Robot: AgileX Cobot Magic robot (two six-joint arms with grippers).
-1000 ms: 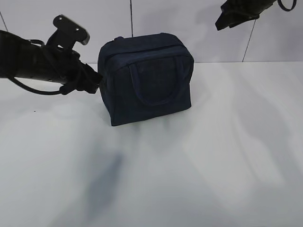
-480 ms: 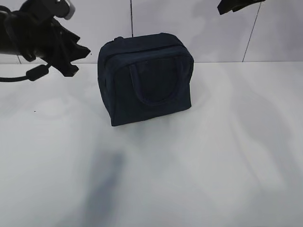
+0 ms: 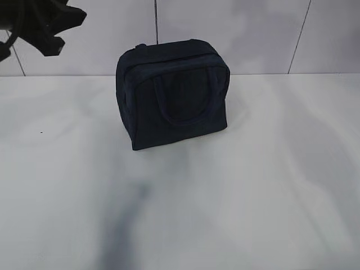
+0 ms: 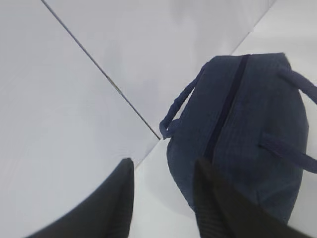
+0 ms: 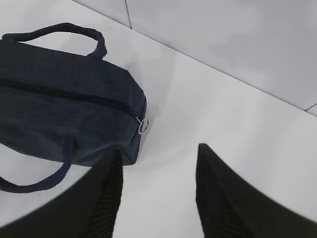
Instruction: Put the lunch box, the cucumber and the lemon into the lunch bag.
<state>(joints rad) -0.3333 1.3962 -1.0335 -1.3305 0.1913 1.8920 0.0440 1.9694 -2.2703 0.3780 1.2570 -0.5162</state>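
Our left gripper is pulling up and away, jaws parted and empty; below and ahead of it we are seeing the lunch bag standing zipped. Our right gripper, likewise parted and empty, is retreating above the bag's ring pull. We are judging the packing finished.

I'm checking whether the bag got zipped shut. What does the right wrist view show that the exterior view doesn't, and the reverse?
Only the right wrist view shows the metal ring pull at the end of the closed zipper line, plus the right gripper, fingers apart and empty above the table. Only the exterior view shows the whole bag front and the raised left arm at the upper left. Both show the lunch bag standing shut on the white table; no lunch box, cucumber or lemon is visible.
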